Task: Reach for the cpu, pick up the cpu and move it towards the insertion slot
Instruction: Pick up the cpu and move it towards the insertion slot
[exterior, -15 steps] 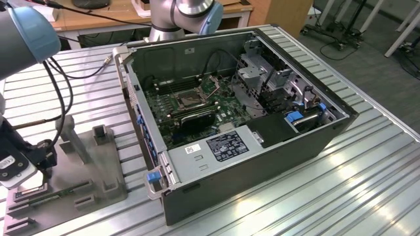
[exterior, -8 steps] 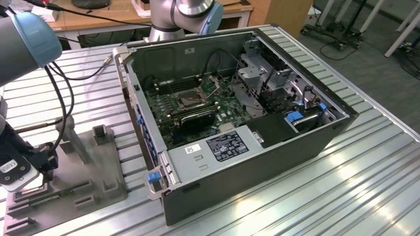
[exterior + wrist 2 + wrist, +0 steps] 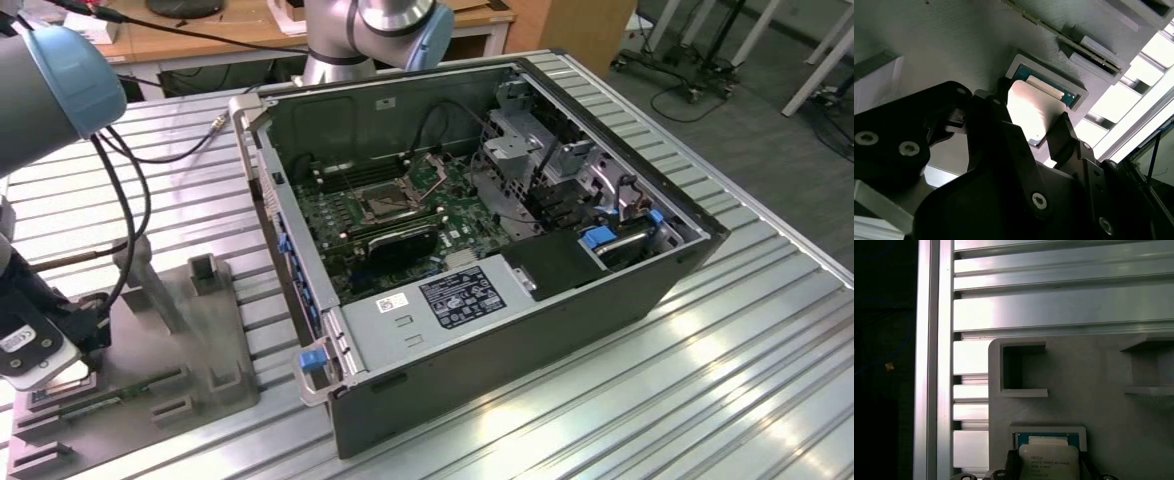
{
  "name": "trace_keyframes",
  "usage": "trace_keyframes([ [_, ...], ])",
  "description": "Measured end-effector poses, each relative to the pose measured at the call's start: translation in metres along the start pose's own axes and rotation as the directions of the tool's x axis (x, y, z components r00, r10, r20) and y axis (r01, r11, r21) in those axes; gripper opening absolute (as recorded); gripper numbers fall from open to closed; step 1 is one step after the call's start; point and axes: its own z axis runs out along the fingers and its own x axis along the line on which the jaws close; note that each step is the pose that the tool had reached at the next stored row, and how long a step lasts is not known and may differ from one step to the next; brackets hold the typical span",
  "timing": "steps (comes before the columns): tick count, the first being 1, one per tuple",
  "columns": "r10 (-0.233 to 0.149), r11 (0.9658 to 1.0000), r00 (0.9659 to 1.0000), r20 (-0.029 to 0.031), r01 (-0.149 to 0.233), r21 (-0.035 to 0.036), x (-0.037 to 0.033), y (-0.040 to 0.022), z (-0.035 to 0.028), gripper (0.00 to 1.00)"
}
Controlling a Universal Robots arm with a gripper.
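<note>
The cpu is a pale silvery square with a thin green rim. It lies in the square recess of a grey fixture at the exterior view's lower left, and its face is also seen from above. My gripper is down over it, one black finger against one edge and the other against the opposite edge. In the exterior view the gripper hangs low over the fixture. The insertion slot, a dark socket in a silvery bracket, lies on the motherboard inside the open case.
The open computer case lies on its side on the slatted aluminium table. A long green memory stick rests in the fixture beside the cpu. Raised grey blocks stand on the fixture. Cables hang from the arm.
</note>
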Motion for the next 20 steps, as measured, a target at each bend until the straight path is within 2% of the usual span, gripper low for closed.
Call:
trace_keyframes([
  [6,0.000,1.0000,1.0000,0.0002,0.000,0.0005,0.0000,0.0001,-0.0031,0.55],
  [20,0.000,1.0000,1.0000,0.0002,0.000,0.0005,-0.0001,0.0002,-0.0039,0.55],
])
